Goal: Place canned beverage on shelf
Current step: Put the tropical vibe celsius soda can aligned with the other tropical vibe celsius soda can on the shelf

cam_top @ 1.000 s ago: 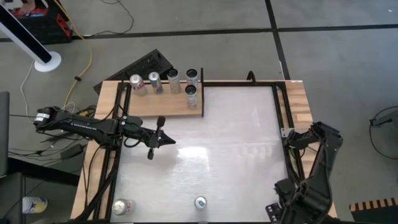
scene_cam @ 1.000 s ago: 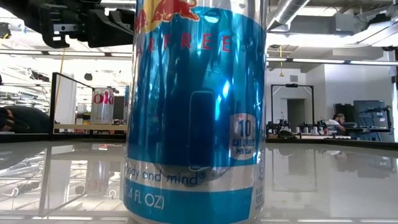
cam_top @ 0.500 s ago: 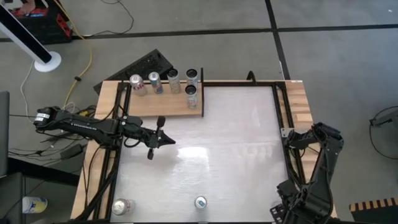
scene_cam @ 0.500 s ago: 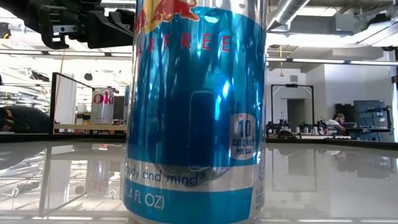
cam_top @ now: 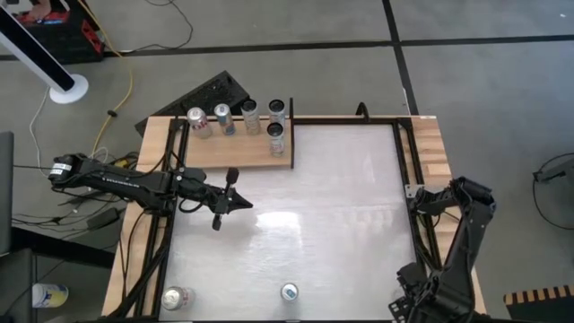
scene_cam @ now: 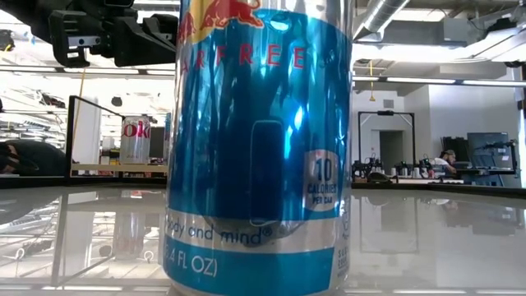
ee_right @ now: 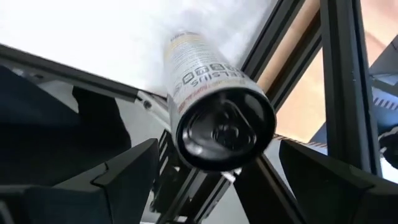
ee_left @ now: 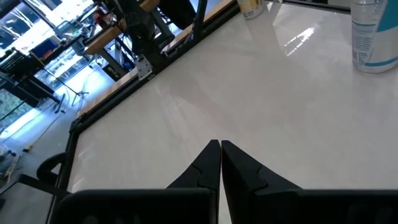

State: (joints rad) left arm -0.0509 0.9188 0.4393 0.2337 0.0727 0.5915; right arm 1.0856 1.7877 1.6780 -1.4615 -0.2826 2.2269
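A white can with a black top (ee_right: pixel 225 129) stands at the table's near right corner. My right gripper (ee_right: pixel 217 146) hangs open just above it, pointing down, one finger on either side and touching nothing. In the high view my right arm (cam_top: pixel 439 269) hides this can. The shelf (cam_top: pixel 235 149) is a pale wooden board at the far left that carries several upright cans (cam_top: pixel 251 116). My left gripper (cam_top: pixel 235 202) hovers shut over the table's left half, just in front of the shelf, with nothing between its fingers (ee_left: pixel 219 152).
Two more cans stand by the near edge: a silver one (cam_top: pixel 177 297) and a blue one (cam_top: pixel 289 292), which fills the low view (scene_cam: pixel 259 148). Black frame rails (cam_top: pixel 405 170) run along both table sides. The white tabletop (cam_top: pixel 341 206) between the arms is bare.
My right arm has sunk a little over the table's near right corner. My left arm and all the cans stand as before.
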